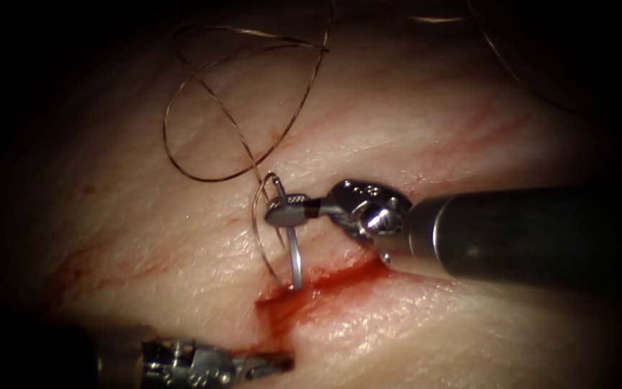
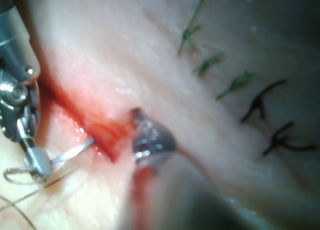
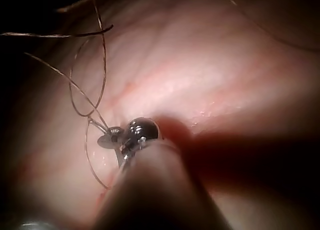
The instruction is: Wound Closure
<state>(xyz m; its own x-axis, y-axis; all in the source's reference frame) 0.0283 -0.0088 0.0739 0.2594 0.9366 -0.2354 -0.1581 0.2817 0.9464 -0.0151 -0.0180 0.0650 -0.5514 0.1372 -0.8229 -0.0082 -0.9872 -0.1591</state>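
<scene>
Left tool [image 1: 271,364], lowest and nearest, sits at the cut [image 1: 304,288]; its grip cannot be told. Right tool [image 1: 282,214], fingers clamped on the needle [image 1: 295,263] near its thread [image 1: 210,115] end; tip at the cut's red edge. Needle placement appears in hand.

Right tool [image 1: 286,214] polished metal jaws, dark matt shaft, needle [image 1: 295,261] bright smooth steel, thread [image 1: 203,115] fine brown wiry strand with slight sheen, tissue [image 1: 181,238] pale, moist, glossy, red fluid [image 1: 311,288] wet and shiny in cut [image 1: 282,317], left tool [image 1: 271,364] dull grey metal
</scene>
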